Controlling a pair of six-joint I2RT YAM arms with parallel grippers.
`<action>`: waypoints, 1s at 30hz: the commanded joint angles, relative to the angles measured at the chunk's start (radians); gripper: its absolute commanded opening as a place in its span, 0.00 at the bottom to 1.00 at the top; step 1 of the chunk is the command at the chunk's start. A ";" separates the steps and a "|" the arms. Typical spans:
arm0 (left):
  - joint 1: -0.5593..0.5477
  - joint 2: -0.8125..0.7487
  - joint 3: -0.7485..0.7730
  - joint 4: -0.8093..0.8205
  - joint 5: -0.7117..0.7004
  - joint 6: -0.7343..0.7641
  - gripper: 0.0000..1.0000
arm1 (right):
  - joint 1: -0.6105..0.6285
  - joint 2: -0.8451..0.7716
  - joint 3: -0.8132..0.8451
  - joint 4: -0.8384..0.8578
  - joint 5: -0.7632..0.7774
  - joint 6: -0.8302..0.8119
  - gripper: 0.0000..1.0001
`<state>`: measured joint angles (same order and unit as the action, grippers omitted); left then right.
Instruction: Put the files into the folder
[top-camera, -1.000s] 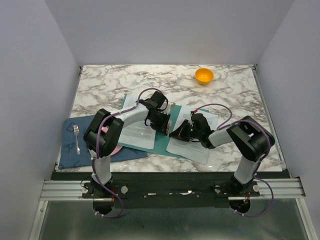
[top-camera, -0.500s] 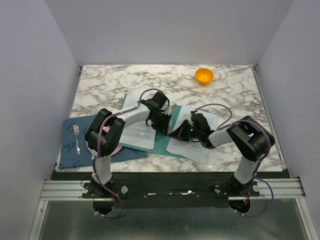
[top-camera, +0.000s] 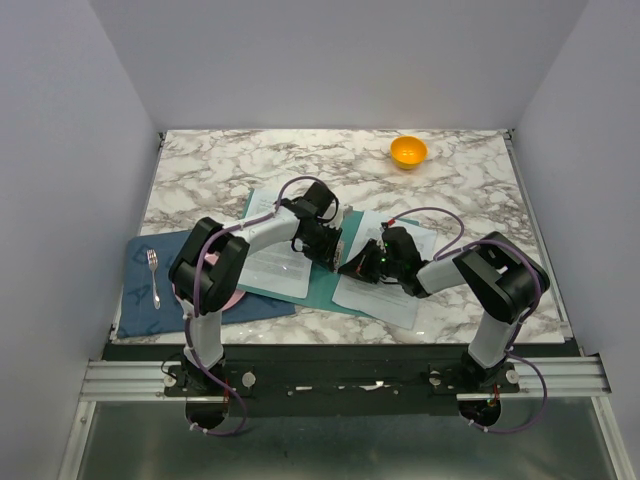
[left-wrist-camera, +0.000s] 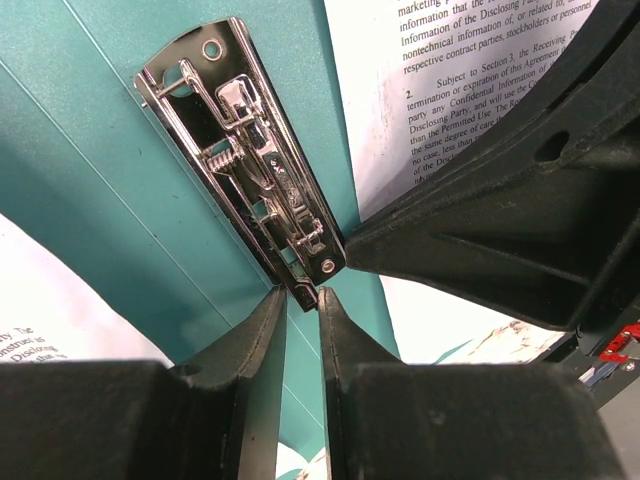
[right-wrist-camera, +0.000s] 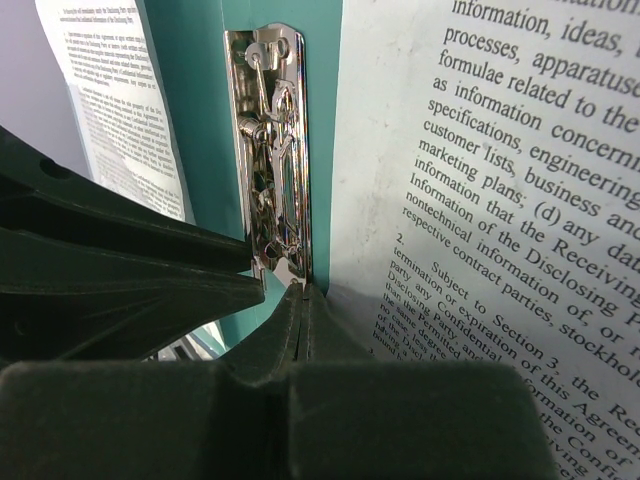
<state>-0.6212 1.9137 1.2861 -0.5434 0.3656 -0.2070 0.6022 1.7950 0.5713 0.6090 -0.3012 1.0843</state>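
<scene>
The teal folder (top-camera: 322, 286) lies open at the table's middle, with one stack of printed sheets (top-camera: 268, 266) on its left half and another stack (top-camera: 396, 298) over its right half. The metal clip (left-wrist-camera: 245, 165) runs along the spine. My left gripper (left-wrist-camera: 303, 295) (top-camera: 334, 247) is nearly closed, its tips pinching the clip's near end. My right gripper (right-wrist-camera: 303, 292) (top-camera: 354, 268) is shut with nothing between its fingers, its tip at the clip's (right-wrist-camera: 275, 150) near end beside the right sheet's (right-wrist-camera: 480, 180) edge. The two grippers face each other closely.
An orange bowl (top-camera: 408, 151) stands at the back right. A dark blue placemat (top-camera: 145, 300) with a fork (top-camera: 154, 276) and a pink plate (top-camera: 232, 298) lies at the front left, under the folder's left edge.
</scene>
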 joint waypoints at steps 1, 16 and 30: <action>0.009 -0.042 0.015 -0.010 -0.004 0.011 0.24 | 0.011 0.076 -0.062 -0.261 0.085 -0.064 0.00; 0.009 -0.022 0.005 -0.001 0.007 0.008 0.22 | 0.011 0.079 -0.067 -0.255 0.086 -0.058 0.00; 0.000 0.031 -0.008 0.014 -0.019 0.009 0.22 | 0.011 0.084 -0.048 -0.264 0.086 -0.061 0.00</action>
<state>-0.6128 1.9121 1.2861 -0.5415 0.3656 -0.2062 0.6022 1.7973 0.5716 0.6106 -0.3023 1.0847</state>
